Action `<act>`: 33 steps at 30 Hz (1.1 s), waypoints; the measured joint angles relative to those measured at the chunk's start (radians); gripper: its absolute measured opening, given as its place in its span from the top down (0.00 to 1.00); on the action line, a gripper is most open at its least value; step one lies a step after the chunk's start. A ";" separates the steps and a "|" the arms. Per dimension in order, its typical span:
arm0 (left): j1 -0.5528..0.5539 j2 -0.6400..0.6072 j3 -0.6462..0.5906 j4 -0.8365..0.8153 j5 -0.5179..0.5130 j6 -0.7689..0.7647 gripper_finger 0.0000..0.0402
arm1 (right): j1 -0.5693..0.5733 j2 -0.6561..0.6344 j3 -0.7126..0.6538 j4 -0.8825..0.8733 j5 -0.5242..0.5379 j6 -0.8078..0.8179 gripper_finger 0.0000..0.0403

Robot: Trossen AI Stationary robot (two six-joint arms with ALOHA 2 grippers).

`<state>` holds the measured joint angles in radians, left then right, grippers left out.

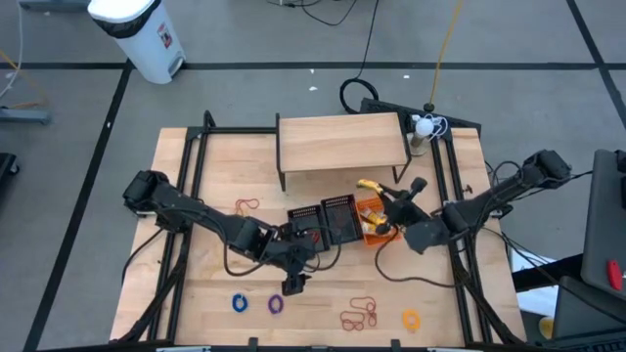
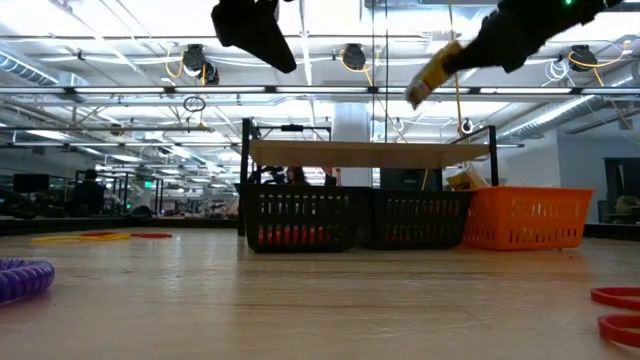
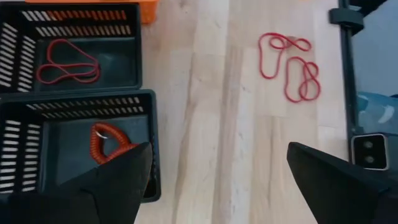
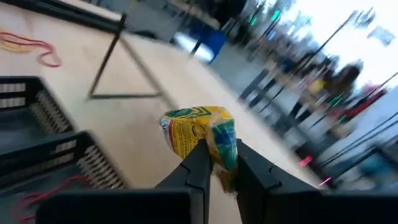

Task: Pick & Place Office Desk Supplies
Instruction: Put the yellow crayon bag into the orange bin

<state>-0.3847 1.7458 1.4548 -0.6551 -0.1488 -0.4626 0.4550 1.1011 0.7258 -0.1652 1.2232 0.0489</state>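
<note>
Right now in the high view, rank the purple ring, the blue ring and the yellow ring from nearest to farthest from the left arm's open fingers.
Measured from the left gripper, fingers open:
1. purple ring, just below it, near the table's front edge.
2. blue ring, farther out on the left side.
3. yellow ring, far over on the right side of the front edge.

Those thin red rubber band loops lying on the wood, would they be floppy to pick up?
Probably. The red rubber band loops lie in bent, twisted outlines, so they likely droop. They look thin and flat, so probably light and unlikely to roll.
</note>
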 joint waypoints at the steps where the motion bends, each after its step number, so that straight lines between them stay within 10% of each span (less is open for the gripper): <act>1: 0.000 0.000 0.000 0.000 0.006 0.009 0.06 | -0.007 0.000 0.000 -0.045 -0.031 0.080 0.92; 14: 0.000 0.000 0.000 0.025 0.014 0.015 0.08 | -0.040 0.000 0.000 -0.374 -0.414 0.675 0.92; 24: 0.000 0.000 0.000 0.117 0.009 0.014 0.05 | -0.046 0.000 0.000 -0.455 -0.417 0.742 0.91; 33: 0.000 0.000 0.000 0.122 0.009 0.012 0.08 | -0.046 0.000 0.000 -0.411 -0.511 0.707 0.69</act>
<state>-0.3847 1.7458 1.4548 -0.5335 -0.1398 -0.4503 0.4093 1.1015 0.7258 -0.5767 0.7117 0.7556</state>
